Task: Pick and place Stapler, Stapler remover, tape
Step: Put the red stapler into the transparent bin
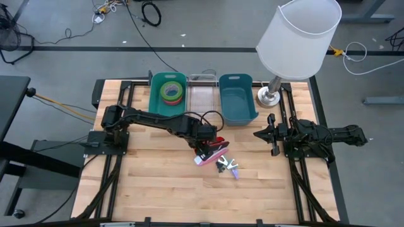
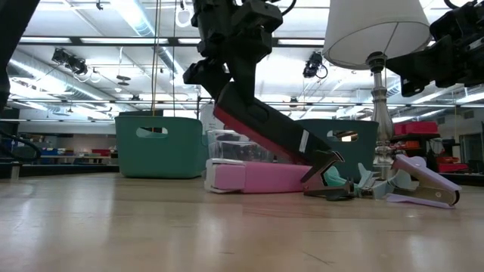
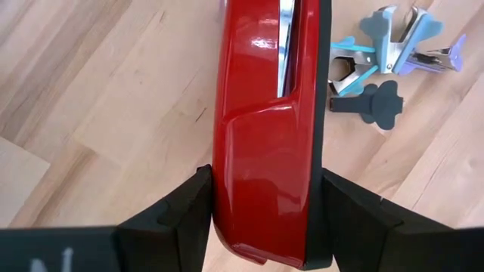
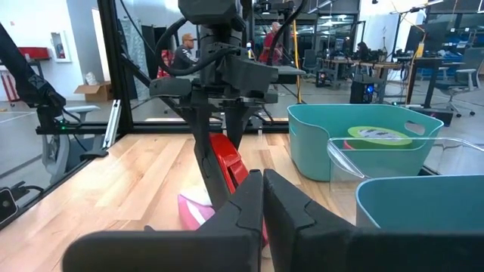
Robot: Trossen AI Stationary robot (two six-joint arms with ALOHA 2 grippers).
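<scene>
Left pincer (image 1: pixel 208 144) clamps the red stapler (image 1: pixel 218 142) near the middle of the surface (image 1: pixel 158 189).
Its two fingers (image 3: pixel 185 215) press on the stapler's back end from either side, and the stapler hangs tilted, nose down, over a pink stapler (image 2: pixel 253 177) that lies flat on the wood. Just beside them lie the staple removers (image 1: pixel 228 166), one teal and one lilac, to the right. Rolls of tape (image 1: pixel 171 92) sit in the green bin (image 1: pixel 154 101) along the far edge, next to a clear tray (image 1: pixel 203 98) and a blue bin (image 1: pixel 237 101). Right pincer (image 1: pixel 260 133) waits near the right edge by the lamp (image 1: pixel 297 38), fingers closed on nothing.
</scene>
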